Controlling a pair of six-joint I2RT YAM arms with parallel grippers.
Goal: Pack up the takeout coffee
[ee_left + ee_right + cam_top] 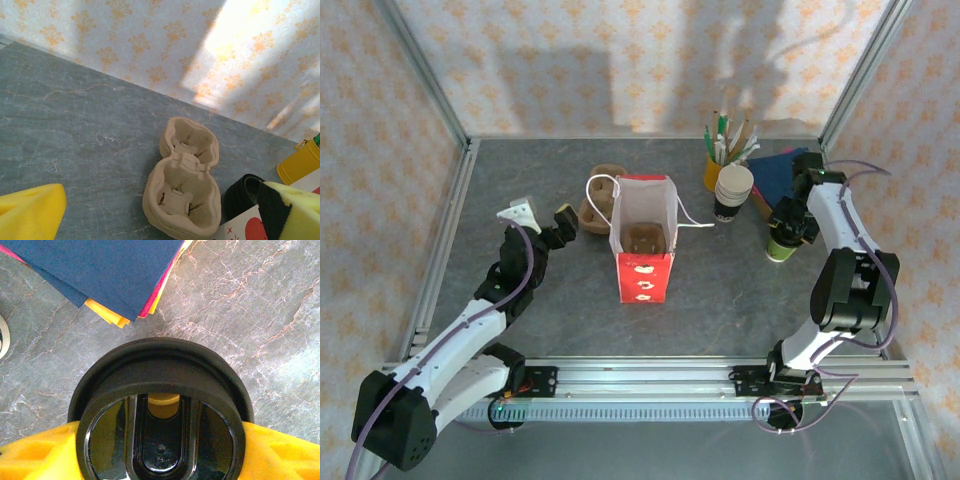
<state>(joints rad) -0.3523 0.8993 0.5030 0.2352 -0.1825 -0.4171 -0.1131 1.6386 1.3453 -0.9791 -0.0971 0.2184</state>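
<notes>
- The cup (781,248) stands upright at the right side of the table (538,310), in front of the napkins (100,270) and well apart from the bag (643,275).
- Its long axis runs straight up and down, green wall below and black lid (160,390) on top (the right wrist view looks squarely down onto that lid).
- A sunken channel crosses the lid from the near rim toward the napkins, with a small pinhole in its floor.
- Whether the cup's base touches the table or hangs just above it, I cannot tell.
- The right gripper (786,228) comes down from above and pinches the cup: its yellow fingers (35,455) press the lid's rim from both sides, opened only as wide as the lid.
- The left gripper (560,222) is spread wide and holds nothing; it sits left of the bag, tilted down toward the stacked carriers (182,195).
- In the left wrist view its two yellow pads sit at opposite lower corners, with the carriers between and beyond them, untouched.
- The bag is red and white, stands open, and carries small white marks on its red front, too small to read.
- The lid bears no legible lettering at this sharpness.
</notes>
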